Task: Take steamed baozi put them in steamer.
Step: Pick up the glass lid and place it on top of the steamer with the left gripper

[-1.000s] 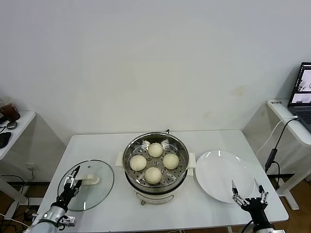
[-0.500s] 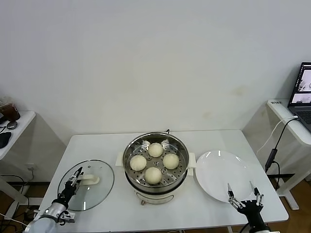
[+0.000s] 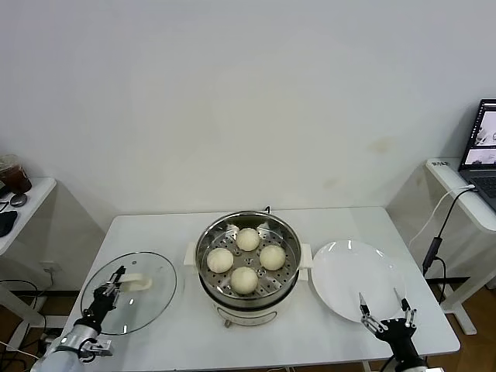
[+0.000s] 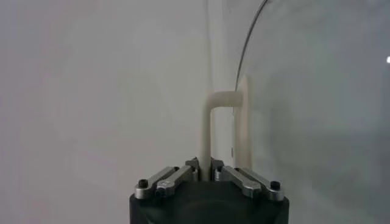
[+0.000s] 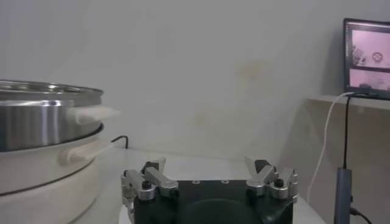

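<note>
4 steamed baozi (image 3: 245, 260) in steamer (image 3: 248, 267) (left end effector (image 3: 115, 278) apparently pinching lid handle (image 4: 210, 131)).

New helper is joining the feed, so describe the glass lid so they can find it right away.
Start at the steamer, the shiny steel pot mid-table holding four baozi. On the robot's left of it lies the glass lid, a clear disc with a white handle that the left gripper is shut on. The white plate on the other side is opaque, with no handle.
</note>
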Action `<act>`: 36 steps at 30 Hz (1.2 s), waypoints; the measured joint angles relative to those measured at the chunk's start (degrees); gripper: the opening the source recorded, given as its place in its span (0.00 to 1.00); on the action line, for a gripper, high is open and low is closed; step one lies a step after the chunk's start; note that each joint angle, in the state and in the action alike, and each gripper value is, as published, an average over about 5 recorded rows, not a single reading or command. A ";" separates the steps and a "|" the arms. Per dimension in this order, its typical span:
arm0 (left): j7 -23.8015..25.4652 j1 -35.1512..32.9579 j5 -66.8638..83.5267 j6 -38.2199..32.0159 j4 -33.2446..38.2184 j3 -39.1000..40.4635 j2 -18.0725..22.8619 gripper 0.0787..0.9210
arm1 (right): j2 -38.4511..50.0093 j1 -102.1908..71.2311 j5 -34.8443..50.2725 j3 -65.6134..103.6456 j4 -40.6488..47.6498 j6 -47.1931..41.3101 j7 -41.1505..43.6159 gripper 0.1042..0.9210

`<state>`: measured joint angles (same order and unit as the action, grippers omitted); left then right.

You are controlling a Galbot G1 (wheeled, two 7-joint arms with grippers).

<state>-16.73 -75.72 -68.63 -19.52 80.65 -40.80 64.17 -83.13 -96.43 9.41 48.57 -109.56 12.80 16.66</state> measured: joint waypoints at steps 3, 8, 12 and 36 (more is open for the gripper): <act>-0.50 -3.11 3.00 2.32 4.40 -0.39 -0.90 0.10 | 0.20 0.06 -0.12 -0.27 0.00 0.03 0.08 0.88; -0.54 -8.58 7.40 8.16 13.47 -1.97 -2.93 0.10 | 0.59 0.21 -0.45 -0.99 0.13 0.13 0.36 0.88; 2.38 -11.76 10.80 13.95 21.43 -3.05 -4.73 0.10 | 0.73 0.41 -0.96 -1.60 0.57 0.48 0.64 0.88; 23.00 2.32 10.75 46.71 43.42 25.89 -7.24 0.10 | -2.86 4.05 -13.89 -6.24 7.35 4.14 -2.86 0.88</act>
<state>6.27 -73.40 -57.89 27.20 124.06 -14.91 56.93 -85.99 -92.38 -4.49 42.33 -102.21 16.94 13.80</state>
